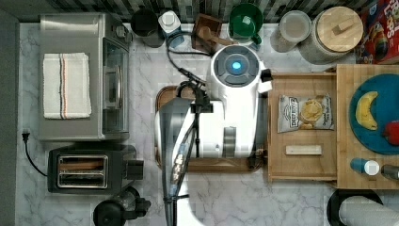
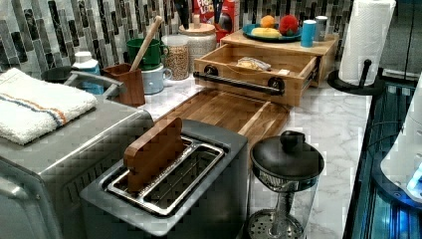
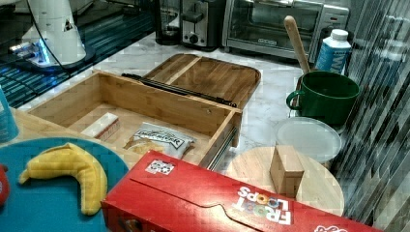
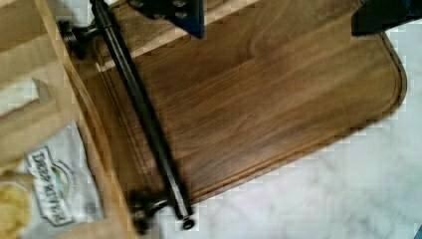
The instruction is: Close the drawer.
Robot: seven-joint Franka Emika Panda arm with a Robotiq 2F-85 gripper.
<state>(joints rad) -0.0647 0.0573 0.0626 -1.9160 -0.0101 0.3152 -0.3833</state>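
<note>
The drawer (image 1: 301, 79) is a shallow light-wood box that stands pulled out from under the butcher-block top (image 1: 346, 122). Inside lie a chip bag (image 1: 305, 113) and a small pale block (image 1: 303, 149). Its long black bar handle (image 4: 144, 114) runs along the front edge, also seen in the left view (image 2: 239, 83) and the right view (image 3: 179, 89). My gripper (image 4: 278, 12) hangs over the dark cutting board (image 4: 268, 99) just beside the handle, open, with nothing between its two dark fingers (image 4: 174, 12). In the top view the white arm (image 1: 233, 108) covers the gripper.
The cutting board (image 2: 224, 109) lies directly in front of the drawer. A toaster (image 1: 89, 168), a toaster oven (image 1: 80, 75) and a coffee press (image 2: 286, 169) stand beyond it. A green mug (image 3: 324, 96), jars, a cereal box (image 3: 232, 198) and a paper towel roll (image 2: 368, 30) ring the drawer.
</note>
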